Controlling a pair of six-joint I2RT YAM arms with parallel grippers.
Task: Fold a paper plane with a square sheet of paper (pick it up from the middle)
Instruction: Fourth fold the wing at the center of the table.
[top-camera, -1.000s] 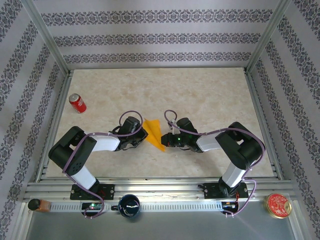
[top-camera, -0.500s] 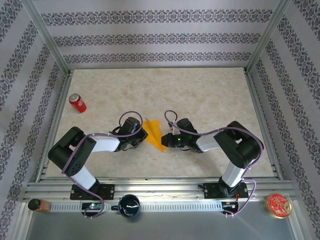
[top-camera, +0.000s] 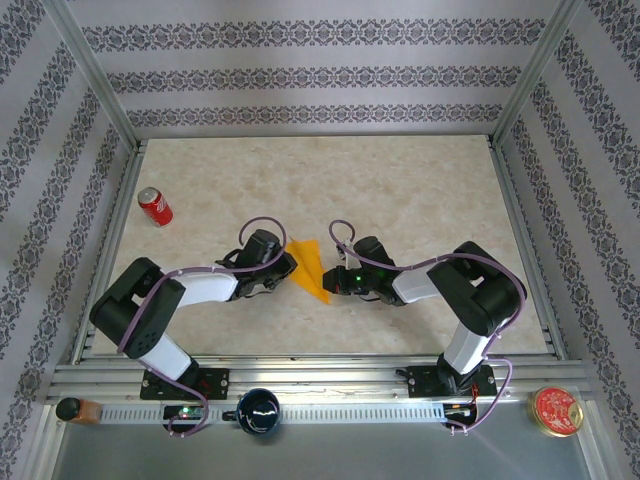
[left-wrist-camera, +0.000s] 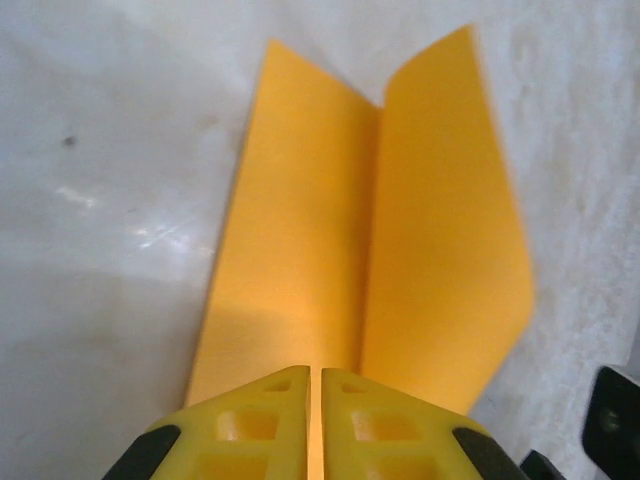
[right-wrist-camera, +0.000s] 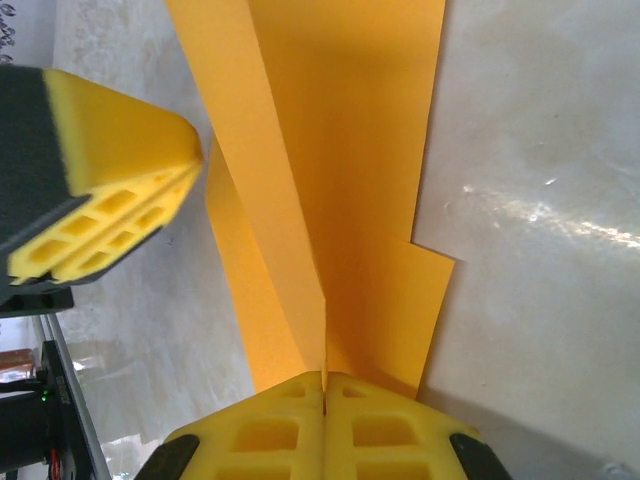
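Observation:
The square sheet of paper lies folded into an orange-yellow paper plane (top-camera: 312, 268) on the table between the two arms, with its point toward the near edge. In the left wrist view the paper plane (left-wrist-camera: 400, 250) spreads two wings on either side of a crease. My left gripper (top-camera: 290, 268) is at its left edge. The left gripper's (left-wrist-camera: 315, 372) jaws stand a narrow slit apart over the wing and hold nothing. My right gripper (top-camera: 333, 281) is at the right side, and the right gripper (right-wrist-camera: 324, 375) is shut on the centre ridge of the paper plane (right-wrist-camera: 350, 150). The left fingers (right-wrist-camera: 120, 150) show across the paper.
A red soda can (top-camera: 155, 206) lies at the far left of the table. A dark mug (top-camera: 258, 410) and a red round tin (top-camera: 556, 410) sit beyond the near rail. Metal frame posts and patterned walls surround the table.
The left arm's elbow has shifted slightly toward the near left. The paper plane and the right arm have stayed put.

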